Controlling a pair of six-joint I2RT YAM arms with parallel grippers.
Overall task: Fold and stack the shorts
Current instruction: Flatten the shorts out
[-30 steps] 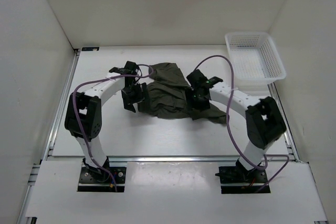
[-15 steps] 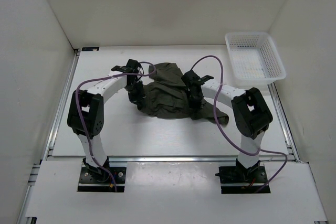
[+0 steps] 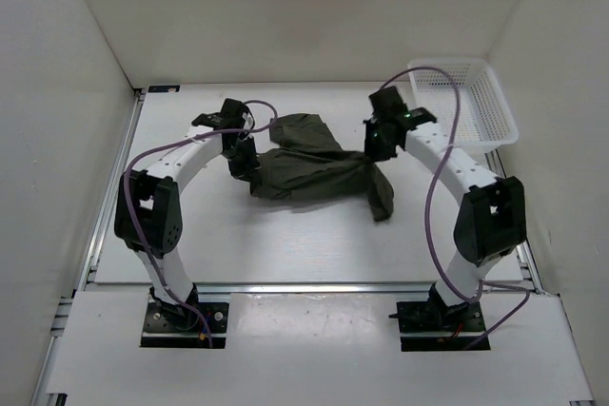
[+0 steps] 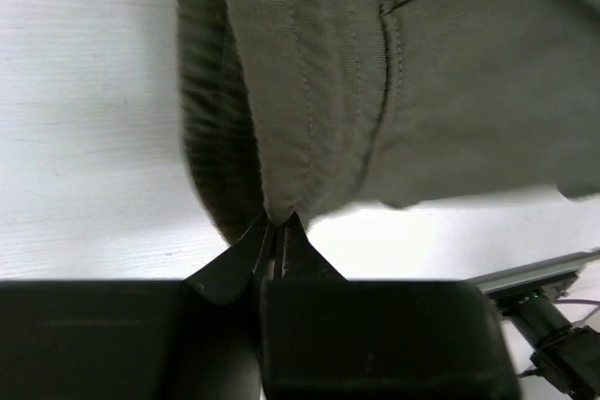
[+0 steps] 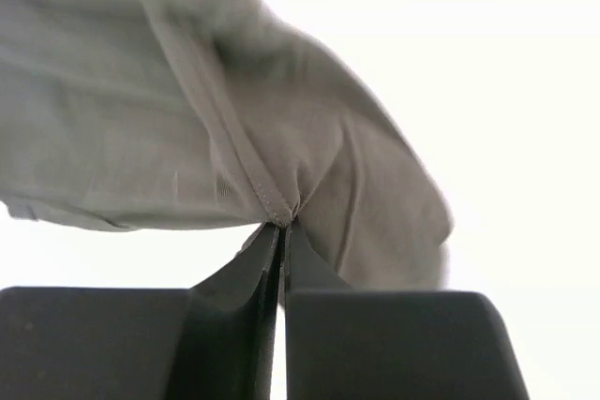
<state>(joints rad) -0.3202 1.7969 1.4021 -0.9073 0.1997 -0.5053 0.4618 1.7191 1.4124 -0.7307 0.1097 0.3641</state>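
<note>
- The left gripper point(image 4: 278, 222) is pressed together on a seamed edge of the shorts point(image 4: 422, 91). The cloth starts right at its tips and spreads ahead of it and to one side.
- The right gripper point(image 5: 281, 224) is also pressed together, pinching a stitched fold of the same cloth. The fabric fans out ahead of its tips, and it is somewhat blurred in this view.
- Between the two grippers the shorts hang as one band. Their long axis runs straight from one pinch to the other, across the worktop point(image 3: 285, 244).
- Each arm is nearest to its own end of the garment, so neither has to reach across.
- Just below the right gripper, on the side toward the arm bases, a loose part of the shorts drops down. I cannot tell which part it is.
- In my judgement the coming move depends on this line between the pinches, because a fold needs the band held spread.
- Beyond the right gripper, on its outer side, stands a white basket point(image 3: 504, 106), apart from the cloth.
</note>
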